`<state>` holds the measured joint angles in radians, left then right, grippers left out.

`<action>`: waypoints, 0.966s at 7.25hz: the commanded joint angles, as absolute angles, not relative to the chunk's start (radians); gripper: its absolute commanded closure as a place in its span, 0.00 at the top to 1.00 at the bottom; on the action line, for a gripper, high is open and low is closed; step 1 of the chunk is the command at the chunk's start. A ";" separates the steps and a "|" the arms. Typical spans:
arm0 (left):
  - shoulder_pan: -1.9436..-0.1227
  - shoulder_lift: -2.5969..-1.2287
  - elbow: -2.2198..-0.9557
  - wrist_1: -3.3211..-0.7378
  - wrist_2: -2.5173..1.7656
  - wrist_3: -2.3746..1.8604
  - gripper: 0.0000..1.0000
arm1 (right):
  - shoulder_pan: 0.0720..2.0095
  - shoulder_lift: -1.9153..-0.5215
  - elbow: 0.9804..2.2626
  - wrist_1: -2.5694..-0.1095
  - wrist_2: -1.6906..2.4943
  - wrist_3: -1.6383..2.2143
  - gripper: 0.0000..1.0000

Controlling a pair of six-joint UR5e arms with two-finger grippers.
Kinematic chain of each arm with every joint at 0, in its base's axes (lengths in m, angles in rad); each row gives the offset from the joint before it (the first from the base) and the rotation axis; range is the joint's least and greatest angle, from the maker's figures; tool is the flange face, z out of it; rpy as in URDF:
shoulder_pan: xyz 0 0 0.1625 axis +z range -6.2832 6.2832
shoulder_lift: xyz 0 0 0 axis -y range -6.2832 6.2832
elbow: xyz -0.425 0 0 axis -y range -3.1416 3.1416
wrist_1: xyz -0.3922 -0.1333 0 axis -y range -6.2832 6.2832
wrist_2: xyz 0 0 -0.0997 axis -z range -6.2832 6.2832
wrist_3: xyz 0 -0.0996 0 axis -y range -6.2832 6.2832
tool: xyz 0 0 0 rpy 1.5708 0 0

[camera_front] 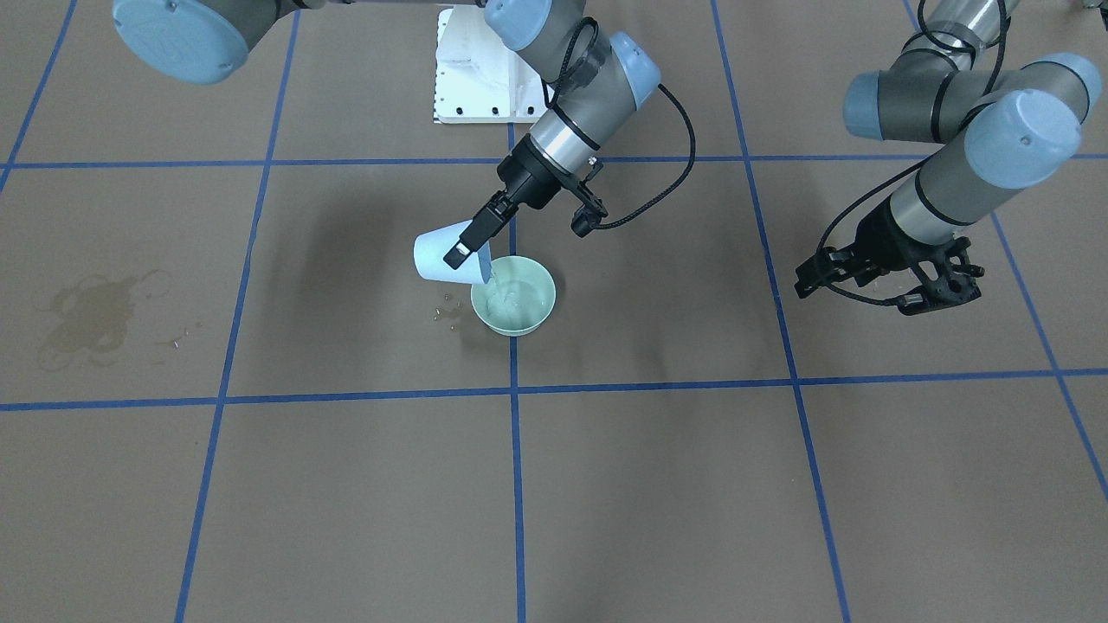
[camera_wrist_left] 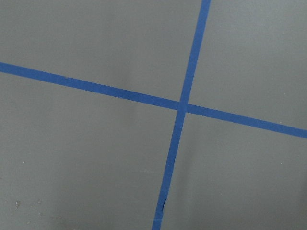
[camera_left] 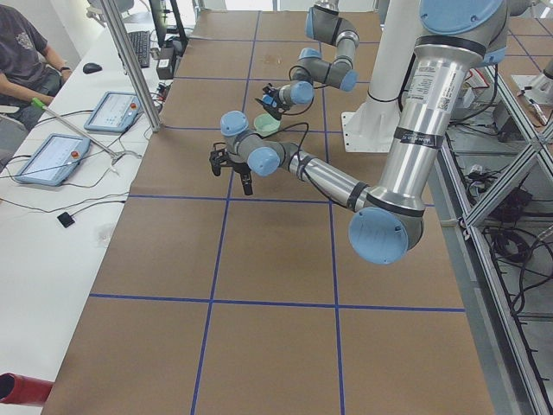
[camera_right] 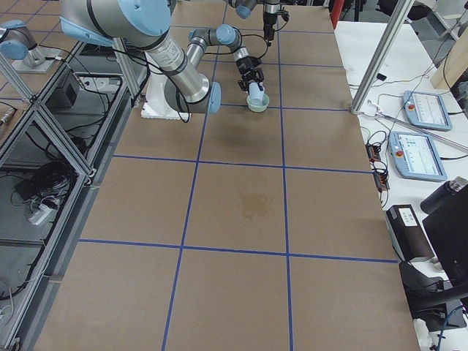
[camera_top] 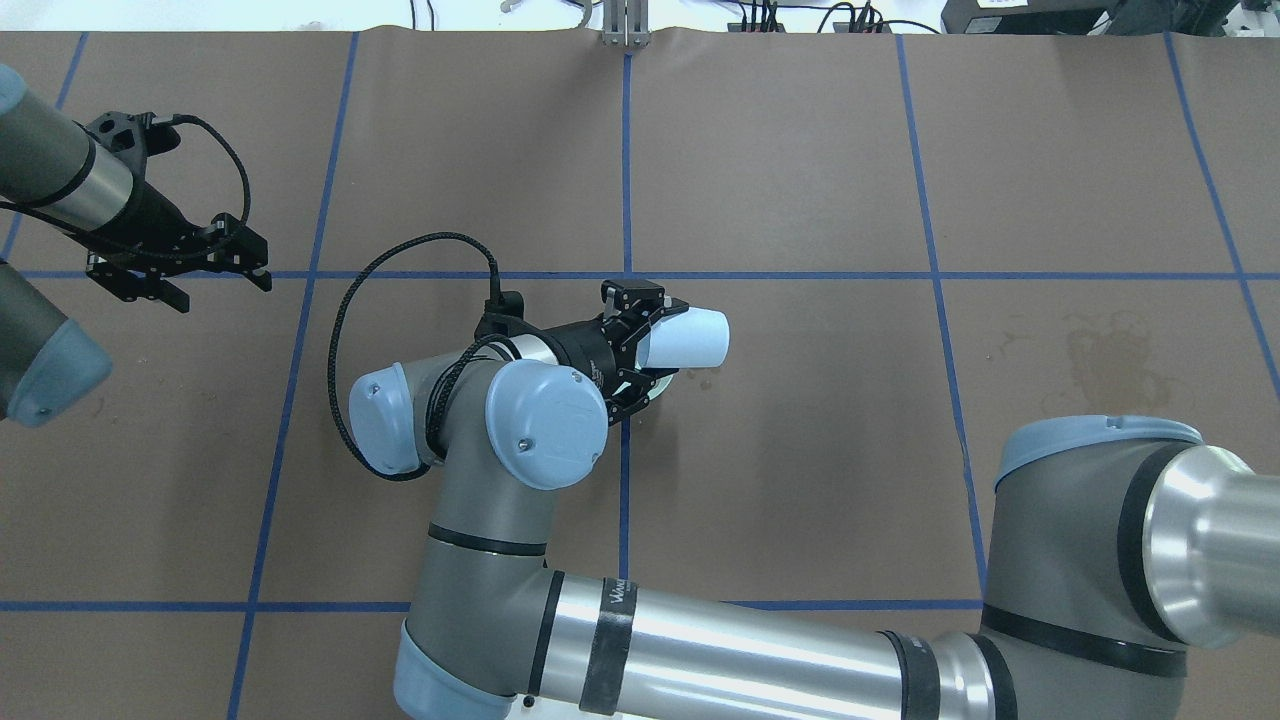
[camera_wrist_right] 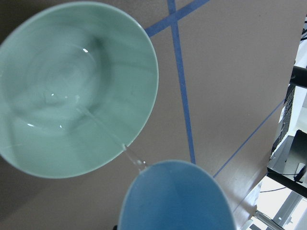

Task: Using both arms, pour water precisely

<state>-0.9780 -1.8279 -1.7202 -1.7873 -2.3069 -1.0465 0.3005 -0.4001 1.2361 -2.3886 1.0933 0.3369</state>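
Water [camera_front: 509,303] below cup [camera_top: 702,338] in right tool [camera_top: 662,345] (trickle)

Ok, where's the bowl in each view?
Front-facing: bowl centre.
Overhead: centre, a sliver beneath the cup.
Left: far, upper middle.
Right: far, upper middle.
Left wrist: not in it.
Right wrist: upper left.
Shared landmark: the tilted cup pouring at its rim.

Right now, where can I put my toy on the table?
The row of squares past the blue line, away from the robot, is bare. So is the square between bowl and left end effector. Crowded: around the bowl, where the right end effector tilts the cup.
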 commanded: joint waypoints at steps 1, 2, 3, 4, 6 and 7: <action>-0.980 -1.827 -1.720 -1.787 -2.310 -1.046 0.99 | 0.296 -0.385 1.197 -2.419 1.059 0.333 0.00; -0.982 -1.827 -1.717 -1.787 -2.310 -1.046 0.99 | 0.293 -0.384 1.198 -2.449 1.046 0.333 0.00; -0.982 -1.827 -1.707 -1.795 -2.310 -1.046 1.00 | 0.293 -0.383 1.198 -2.470 1.045 0.333 0.00; -0.982 -1.827 -1.704 -1.798 -2.310 -1.046 0.99 | 0.291 -0.380 1.198 -2.502 1.029 0.333 0.00; -0.982 -1.827 -1.695 -1.799 -2.310 -1.046 0.99 | 0.293 -0.380 1.198 -2.575 0.991 0.333 0.00; -0.982 -1.827 -1.692 -1.799 -2.310 -1.046 0.99 | 0.293 -0.380 1.198 -2.577 0.974 0.334 0.00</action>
